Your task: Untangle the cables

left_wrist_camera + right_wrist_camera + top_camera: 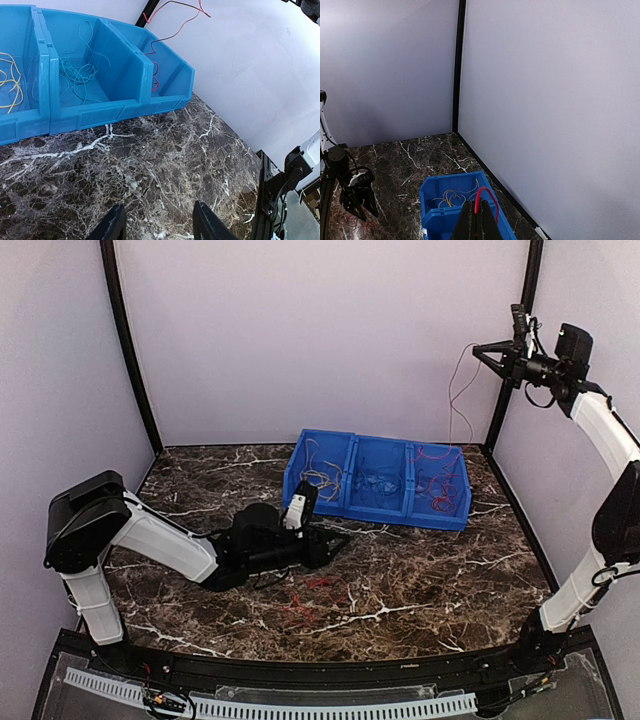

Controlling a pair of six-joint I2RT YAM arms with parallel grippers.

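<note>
A loose bunch of red cables (312,592) lies on the marble table, just in front of my left gripper (343,538). That gripper is low over the table, open and empty (159,205). My right gripper (480,349) is raised high at the back right and is shut on a red cable (486,196). This cable hangs down (452,390) towards the right compartment of the blue bin (350,502). The bin holds yellow cables (12,82) on the left, blue ones (75,75) in the middle and red ones (438,480) on the right.
The bin stands at the back centre of the table (450,570), against the rear wall. Black frame posts (130,350) run up both back corners. A black rail (330,670) lines the near table edge by the arm bases.
</note>
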